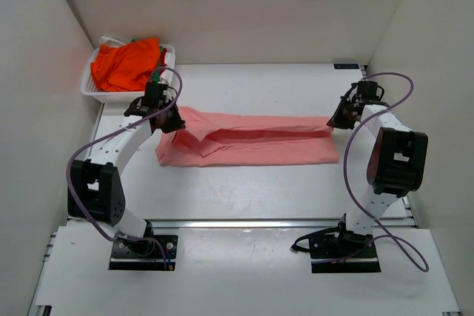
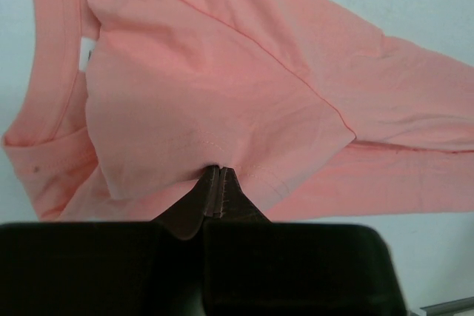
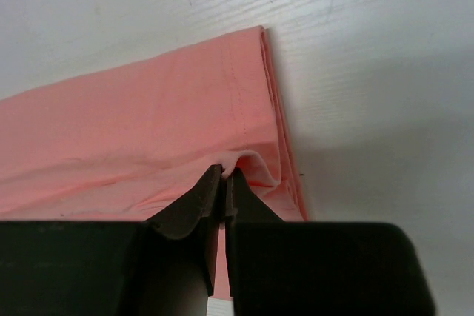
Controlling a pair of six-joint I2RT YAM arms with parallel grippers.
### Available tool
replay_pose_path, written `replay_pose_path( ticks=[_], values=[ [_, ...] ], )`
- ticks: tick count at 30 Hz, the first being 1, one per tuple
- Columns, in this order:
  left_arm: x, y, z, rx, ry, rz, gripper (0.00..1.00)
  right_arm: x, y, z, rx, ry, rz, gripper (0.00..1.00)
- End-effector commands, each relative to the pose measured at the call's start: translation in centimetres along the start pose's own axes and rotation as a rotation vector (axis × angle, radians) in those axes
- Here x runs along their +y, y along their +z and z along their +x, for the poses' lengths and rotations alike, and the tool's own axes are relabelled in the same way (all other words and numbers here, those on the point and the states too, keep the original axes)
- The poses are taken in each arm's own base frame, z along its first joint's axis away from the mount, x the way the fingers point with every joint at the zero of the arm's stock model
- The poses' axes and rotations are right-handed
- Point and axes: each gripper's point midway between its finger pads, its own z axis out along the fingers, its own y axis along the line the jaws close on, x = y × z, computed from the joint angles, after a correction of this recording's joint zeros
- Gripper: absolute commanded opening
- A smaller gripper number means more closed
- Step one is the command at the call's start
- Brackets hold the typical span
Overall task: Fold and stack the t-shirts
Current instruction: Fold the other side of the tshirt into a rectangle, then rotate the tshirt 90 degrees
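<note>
- At the near edge of the table [image 1: 259, 190], toward 6 o'clock in the top view, the two arms are bolted down side by side, and each reaches away over the white surface.
- Across the middle lies the pink shirt [image 1: 259, 142], folded lengthwise into a long band that runs from 9 o'clock to 3 o'clock, its lower layer on the table and its upper layer held raised at both ends.
- At its 3 o'clock end the right hand [image 1: 337, 120] is clamped on the pink shirt [image 3: 148, 131]. The wrist view shows the right hand [image 3: 224, 172] with its fingers together, pinching a small raised fold beside the stitched hem at the corner.
- Toward 10 o'clock the left hand [image 1: 169, 122] grips the other end. In its wrist view the left hand [image 2: 215, 172] has its fingers closed on the hemmed edge of a flap folded over the pink shirt [image 2: 222, 94].
- Farthest off, in the 11 o'clock corner, a white slotted basket [image 1: 89, 90] holds the orange shirt [image 1: 126, 64], bunched up, with a bit of green cloth [image 1: 157, 74] showing at its right side.
</note>
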Motion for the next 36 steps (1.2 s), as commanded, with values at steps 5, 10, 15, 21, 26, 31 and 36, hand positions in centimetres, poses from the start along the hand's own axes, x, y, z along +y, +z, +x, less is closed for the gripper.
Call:
replay_pose_path(
  ticks=[5,10,15,21,26,31,36],
  values=[
    [0.9,-0.8,2.9,0.012,-0.004,0.000,0.00,0.5,-0.4,0.0,-0.027,-0.040,-0.013,0.00],
    [-0.3,-1.8,1.4,-0.051,-0.045,0.077,0.22,0.3,-1.1,0.6,-0.020,-0.040,0.033,0.39],
    [-2.3,-2.9,-0.3,-0.085,-0.022,0.104,0.39,2.2,-2.2,-2.0,-0.099,-0.125,0.032,0.46],
    [-2.9,1.5,2.5,-0.008,-0.011,0.018,0.43,5.9,0.9,-2.2,-0.047,-0.223,-0.034,0.46],
    [-0.8,7.3,3.8,0.084,-0.006,-0.159,0.36,6.0,3.5,2.2,0.091,-0.226,-0.022,0.45],
    [-2.4,12.6,3.0,0.167,0.017,-0.187,0.34,4.7,1.9,9.5,0.255,-0.184,0.055,0.46],
    [-6.6,16.8,-0.3,0.241,0.040,-0.112,0.30,6.1,-2.1,20.7,0.455,-0.228,0.046,0.44]
  ],
)
